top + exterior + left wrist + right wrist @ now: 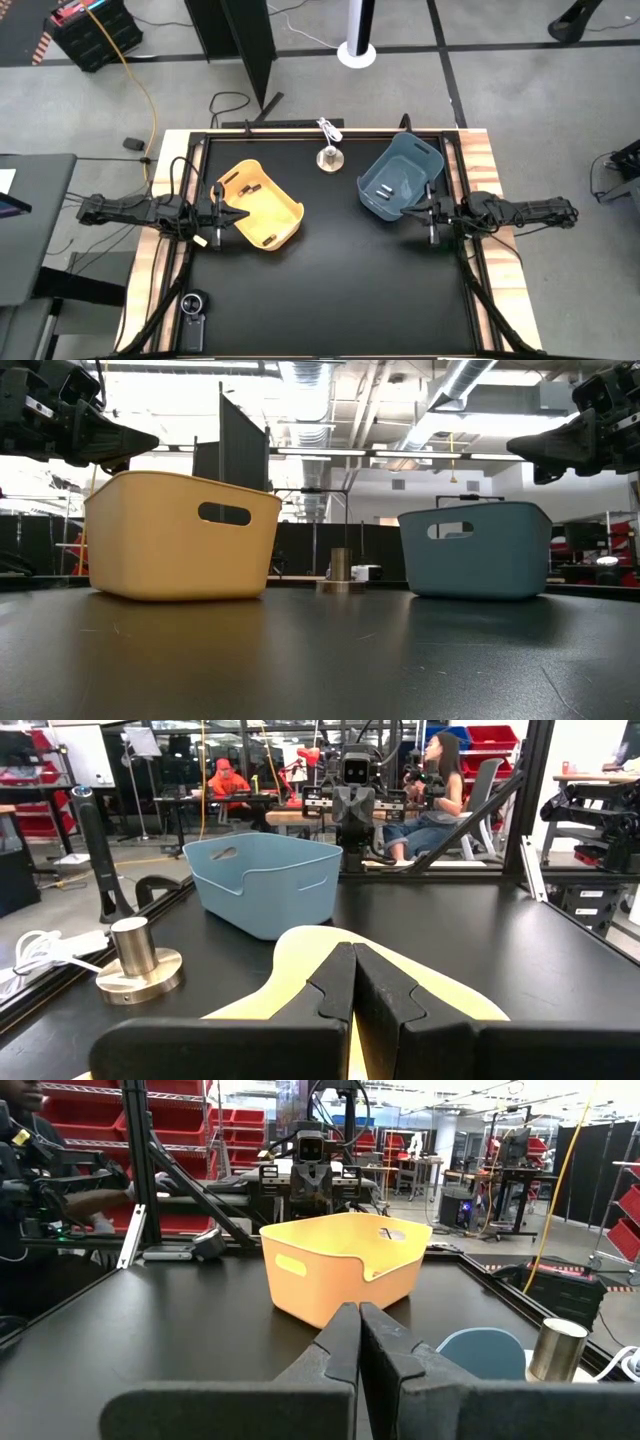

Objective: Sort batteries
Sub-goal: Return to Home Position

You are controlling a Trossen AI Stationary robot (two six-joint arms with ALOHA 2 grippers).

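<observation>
Black tabletop (330, 300) lies beneath two raised arms, where the left gripper (240, 213), pressed closed and empty, hovers at the yellow bin (291, 222) holding dark batteries (248, 188), while the right gripper (415, 210), likewise closed on nothing, hangs beside the blue bin (426, 156) containing silver batteries (383, 191).

Metal knob (329, 158): stands upright near the far edge of the bench (330, 300).
White cord (328, 128): trails behind the knob.
Small black device (193, 306): lies at the bench's left corner, well apart from the knob.
Person (440, 780): seated in the room beyond.
</observation>
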